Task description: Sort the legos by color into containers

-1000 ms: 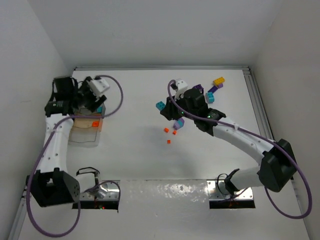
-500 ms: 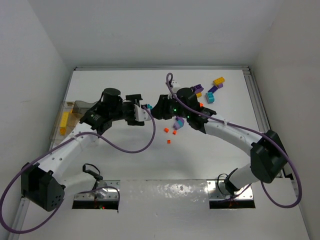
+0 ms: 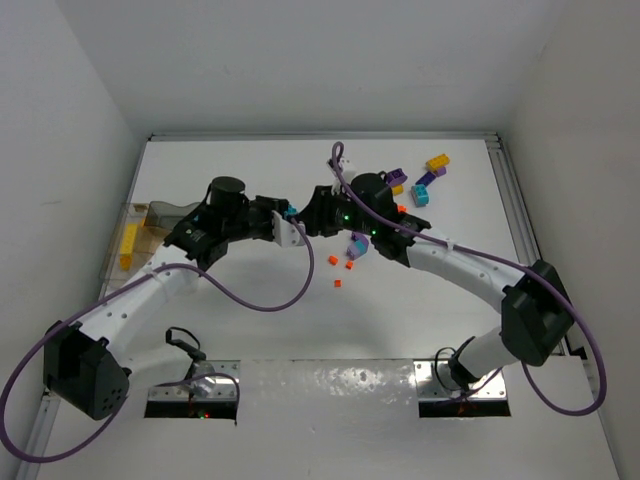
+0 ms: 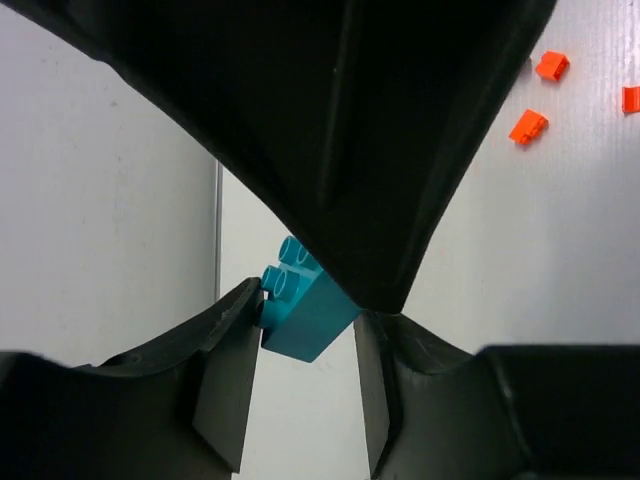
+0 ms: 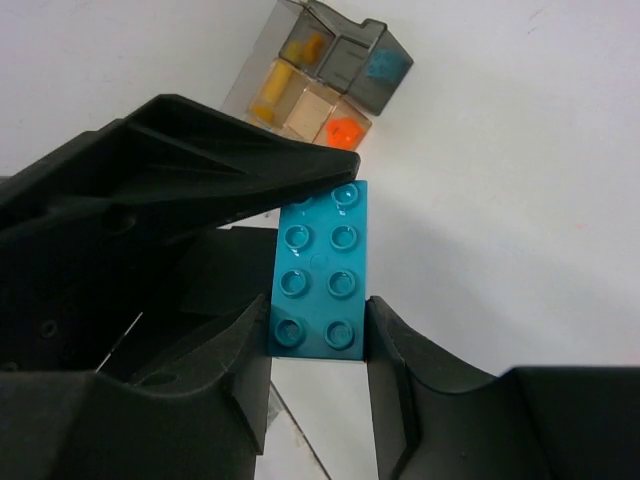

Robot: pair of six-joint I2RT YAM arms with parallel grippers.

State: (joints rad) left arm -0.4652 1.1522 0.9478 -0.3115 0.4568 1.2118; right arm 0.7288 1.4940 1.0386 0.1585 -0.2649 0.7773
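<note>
My right gripper [image 3: 306, 216] [image 5: 318, 330] is shut on a teal eight-stud brick [image 5: 320, 265], held by its near end above the table's middle. My left gripper [image 3: 289, 224] [image 4: 307, 322] is open, its jaws standing around the brick's far end [image 4: 300, 318]; the left finger touches the studs and a gap shows at the right finger. The clear compartment tray [image 3: 128, 245] sits at the far left and also shows in the right wrist view [image 5: 322, 80], holding yellow, orange and teal pieces.
Loose bricks lie right of the grippers: yellow [image 3: 437, 162], purple [image 3: 397, 177], teal [image 3: 420, 196], a purple one [image 3: 357, 246] under the right arm. Small orange pieces [image 3: 338, 283] [image 4: 552, 66] lie just in front. The table's right rail [image 3: 510, 200] runs along the edge.
My left arm swung from the tray to the table's middle, then edged closer until its jaws came around the teal brick. My right gripper carried the brick a little leftward.
</note>
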